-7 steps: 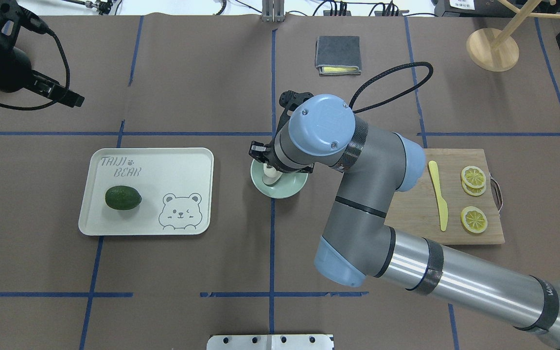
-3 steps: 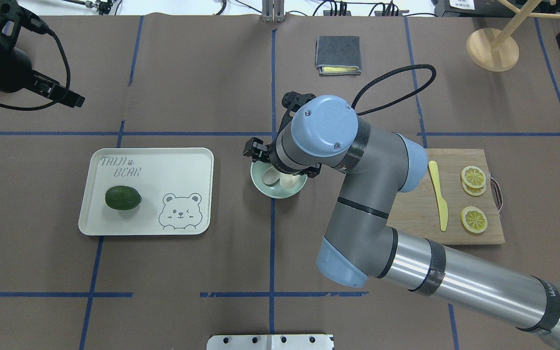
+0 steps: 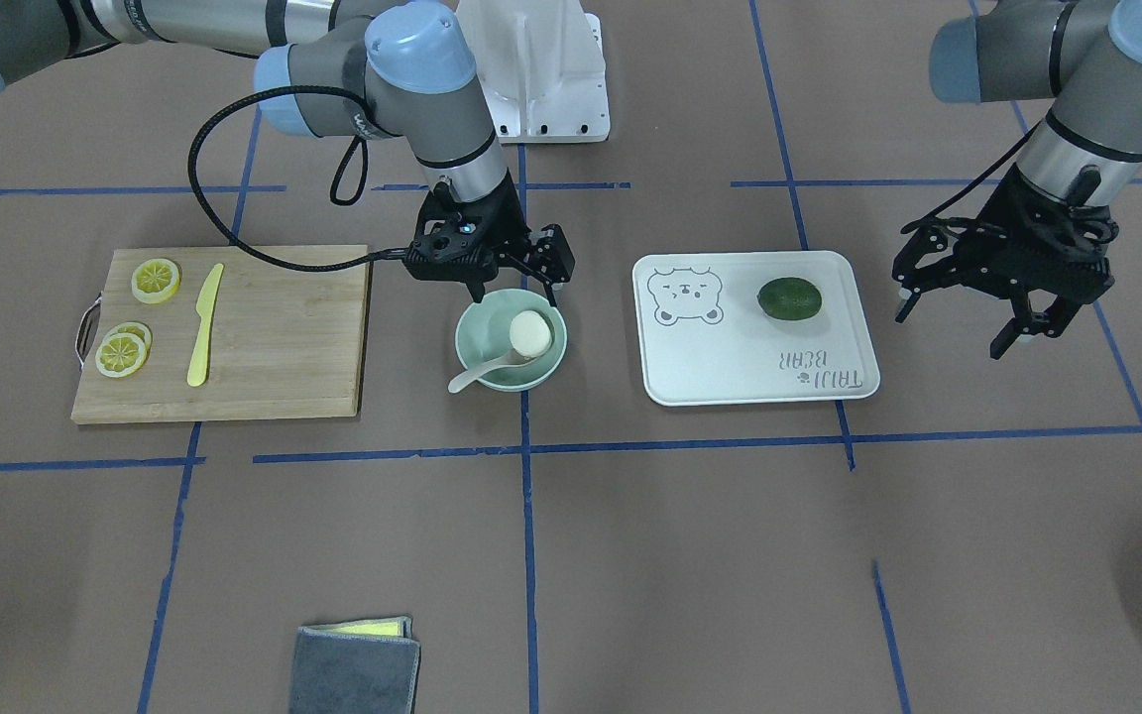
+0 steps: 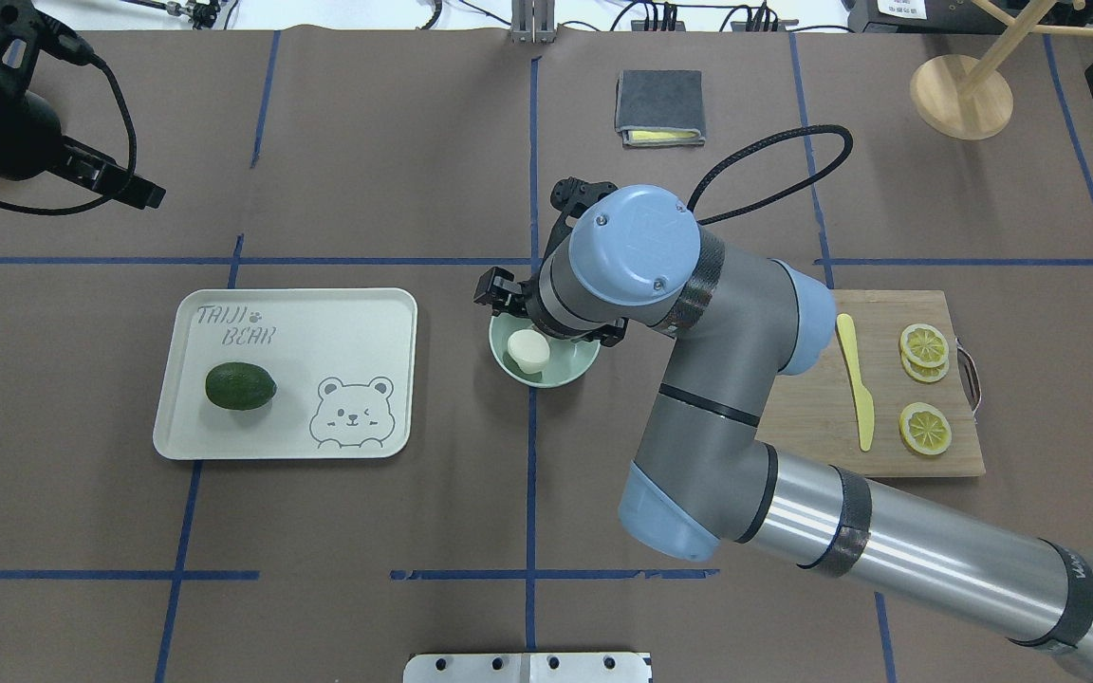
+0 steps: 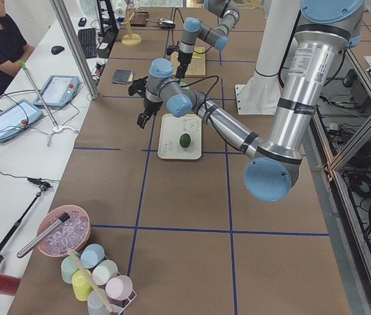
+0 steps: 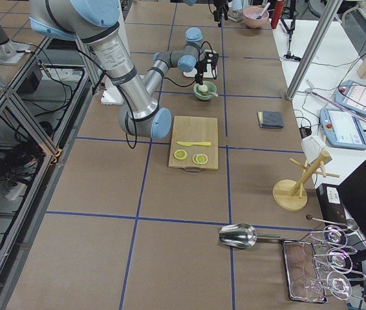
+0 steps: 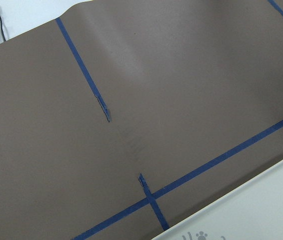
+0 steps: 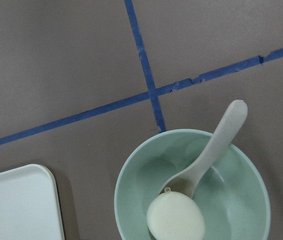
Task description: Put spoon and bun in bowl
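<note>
The mint-green bowl (image 3: 477, 332) stands at the table's middle. The white bun (image 3: 529, 333) lies in it beside the pale spoon (image 3: 473, 377), whose scoop is in the bowl and whose handle sticks out over the rim. My right gripper (image 3: 514, 295) hangs open and empty just above the bowl's robot-side rim. The right wrist view shows the bowl (image 8: 129, 185), bun (image 8: 175, 217) and spoon (image 8: 216, 145) below it. From overhead the bun (image 4: 528, 350) shows in the bowl (image 4: 567, 378); the spoon is hidden by the wrist. My left gripper (image 3: 958, 327) is open and empty, raised beyond the tray.
A white bear-printed tray (image 3: 749, 367) holds a dark green avocado (image 3: 789, 297). A wooden cutting board (image 3: 274, 337) carries a yellow knife (image 3: 204, 322) and lemon slices (image 3: 121, 352). A folded grey cloth (image 4: 659, 104) and a wooden stand (image 4: 961, 95) lie at the far side.
My right gripper, shut on the spoon's handle over the bowl, opened and let it go. The spoon now rests in the bowl. The left arm has not moved.
</note>
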Robot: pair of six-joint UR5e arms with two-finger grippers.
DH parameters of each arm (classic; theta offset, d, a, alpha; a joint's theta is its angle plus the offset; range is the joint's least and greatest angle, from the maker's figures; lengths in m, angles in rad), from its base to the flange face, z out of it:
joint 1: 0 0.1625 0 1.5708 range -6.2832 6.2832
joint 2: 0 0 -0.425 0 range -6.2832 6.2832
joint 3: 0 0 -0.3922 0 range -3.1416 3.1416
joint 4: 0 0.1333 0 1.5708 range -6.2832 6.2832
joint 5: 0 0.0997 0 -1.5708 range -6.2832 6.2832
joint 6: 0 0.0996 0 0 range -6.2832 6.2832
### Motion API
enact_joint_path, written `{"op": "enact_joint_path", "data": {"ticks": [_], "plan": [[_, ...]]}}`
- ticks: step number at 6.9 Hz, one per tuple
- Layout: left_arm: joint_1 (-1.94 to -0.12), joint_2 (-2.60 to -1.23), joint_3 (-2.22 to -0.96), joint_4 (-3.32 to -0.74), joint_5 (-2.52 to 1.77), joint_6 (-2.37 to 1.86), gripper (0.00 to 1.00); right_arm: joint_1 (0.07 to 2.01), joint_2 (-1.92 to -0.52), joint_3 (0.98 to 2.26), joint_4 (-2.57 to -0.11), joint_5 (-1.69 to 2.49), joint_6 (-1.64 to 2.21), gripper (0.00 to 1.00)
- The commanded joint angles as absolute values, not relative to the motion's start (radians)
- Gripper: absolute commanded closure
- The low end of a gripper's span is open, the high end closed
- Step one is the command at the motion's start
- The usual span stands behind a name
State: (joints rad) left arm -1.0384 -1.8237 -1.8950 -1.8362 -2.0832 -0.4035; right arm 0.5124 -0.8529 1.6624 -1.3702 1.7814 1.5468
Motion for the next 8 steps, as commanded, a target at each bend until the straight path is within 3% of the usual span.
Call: {"op": "enact_joint_path", "data": {"ticks": [1,4,8], "plan": [[-1.039,-1.774,-1.890,-1.842,-2.083,-0.372,0.01,0.579,-1.016,1.818,-1.373,1.875,1.526,0.00],[-1.158,-1.721,-1.856,-1.832,-2.088,-0.110,0.01,0.857,-1.335,1.951,-1.374,2.106,1.164,0.00],[-1.435,-1.709,-1.686,-1.815,-2.321,0.185,0.01,1.248,-1.613,1.941,-1.492,2.301,0.440,0.00]]}}
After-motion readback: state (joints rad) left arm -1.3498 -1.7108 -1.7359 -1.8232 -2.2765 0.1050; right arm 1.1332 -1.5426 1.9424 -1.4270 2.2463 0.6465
